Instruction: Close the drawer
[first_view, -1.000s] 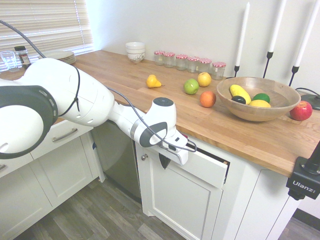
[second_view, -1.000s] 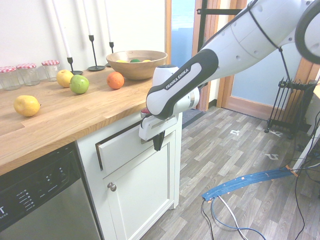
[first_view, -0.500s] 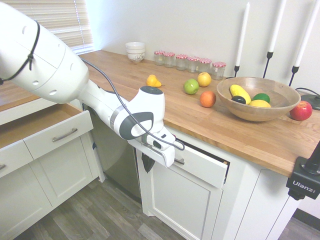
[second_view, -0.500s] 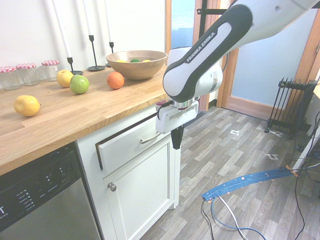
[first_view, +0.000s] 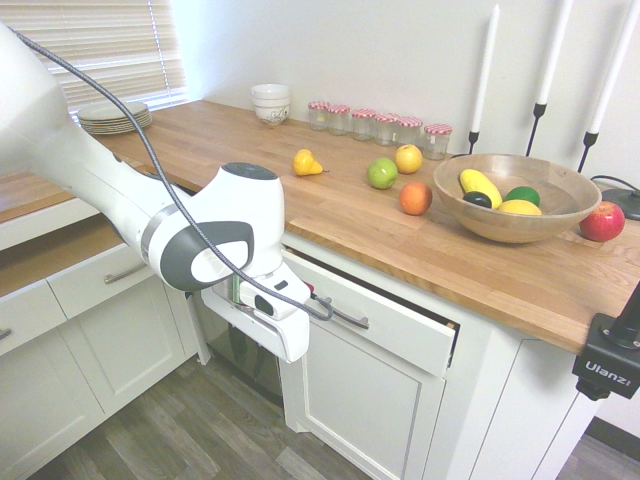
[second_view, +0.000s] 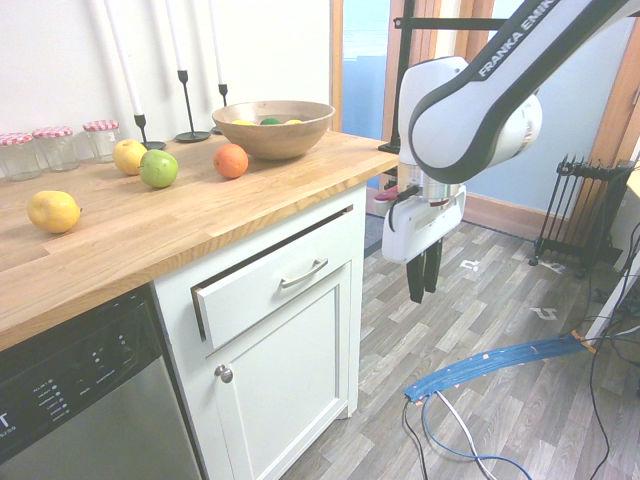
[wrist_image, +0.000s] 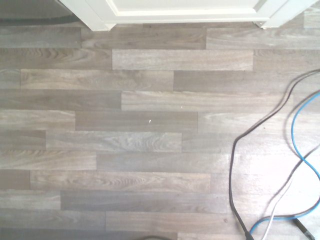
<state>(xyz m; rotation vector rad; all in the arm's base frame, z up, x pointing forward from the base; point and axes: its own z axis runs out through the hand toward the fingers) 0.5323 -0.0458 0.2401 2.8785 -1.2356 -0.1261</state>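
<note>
Beside the cabinet, tool (second_view: 424, 297) now well clear of drawer (second_view: 270, 290), fingers seemingly slightly parted, drawer still ajar

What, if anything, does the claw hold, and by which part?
Nothing: the claw hangs over the floor, apart from the drawer and its handle.

The arm (second_view: 500, 70) has "FRANKA EMI" in white letters on its dark band. A black clamp (first_view: 607, 365) says "Ulanzi". A "T" shows on the dishwasher (second_view: 60, 385).
</note>
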